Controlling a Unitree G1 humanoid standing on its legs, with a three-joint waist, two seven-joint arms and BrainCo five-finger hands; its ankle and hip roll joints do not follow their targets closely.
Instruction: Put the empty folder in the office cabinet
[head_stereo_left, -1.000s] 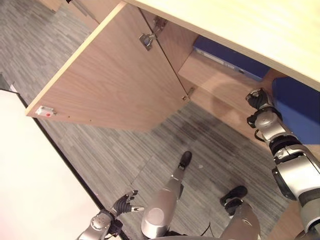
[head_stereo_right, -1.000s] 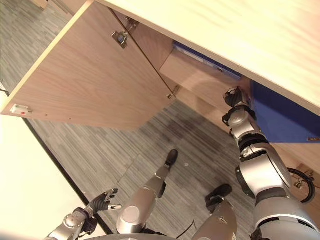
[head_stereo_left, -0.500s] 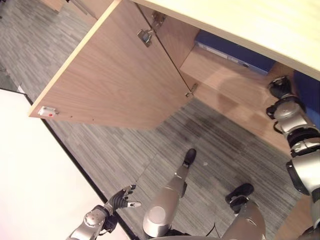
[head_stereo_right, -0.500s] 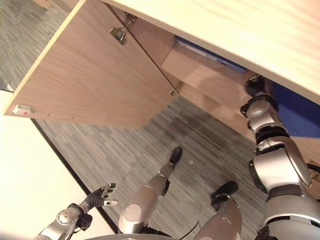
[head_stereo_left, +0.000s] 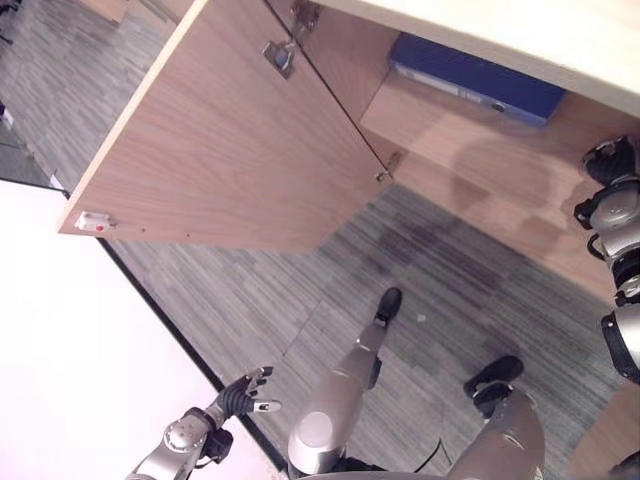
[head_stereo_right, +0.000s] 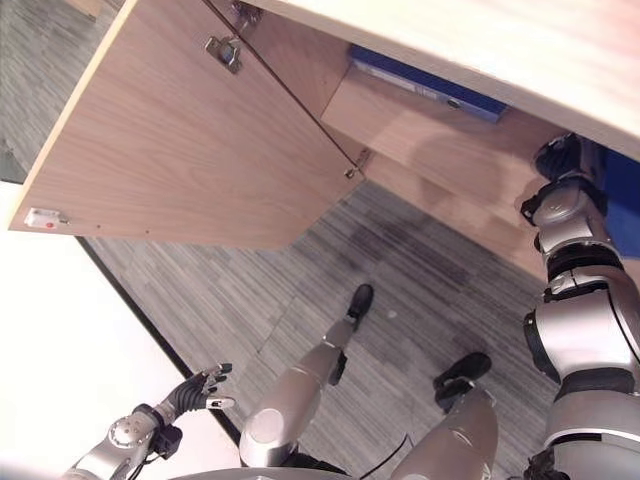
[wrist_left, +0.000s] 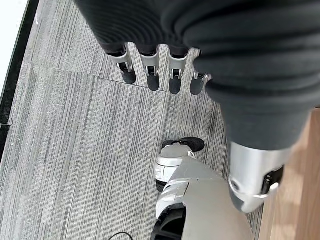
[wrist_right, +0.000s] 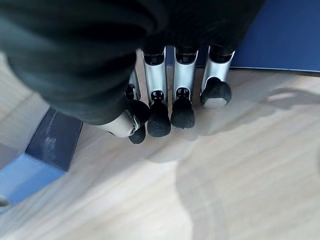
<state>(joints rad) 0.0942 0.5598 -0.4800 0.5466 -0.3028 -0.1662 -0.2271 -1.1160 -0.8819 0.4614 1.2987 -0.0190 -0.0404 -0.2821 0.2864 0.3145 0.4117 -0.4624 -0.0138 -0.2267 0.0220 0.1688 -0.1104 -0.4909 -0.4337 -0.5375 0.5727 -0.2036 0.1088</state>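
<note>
The office cabinet stands open, its wooden door (head_stereo_left: 240, 150) swung out to the left. One blue folder (head_stereo_left: 475, 75) lies flat on the upper shelf (head_stereo_left: 470, 150). A second blue folder (head_stereo_right: 626, 215) stands at the far right, mostly hidden under the cabinet top (head_stereo_right: 480, 40). My right hand (head_stereo_right: 560, 165) reaches into the cabinet beside that folder. In the right wrist view its fingers (wrist_right: 156, 80) are curled over the wooden shelf (wrist_right: 225, 165), with the blue folder (wrist_right: 285, 35) behind them. I cannot tell whether they touch it. My left hand (head_stereo_left: 245, 392) hangs open at the lower left.
A white surface with a black edge (head_stereo_left: 80, 360) takes up the lower left, close to my left hand. Grey striped carpet (head_stereo_left: 230, 290) lies between it and the cabinet. Another blue edge (wrist_right: 50, 140) shows on the shelf beside my right hand.
My right hand has moved right, deeper under the cabinet top, and the blue folder beside it now shows much less. The view has shifted a little. The left hand has hardly moved.
</note>
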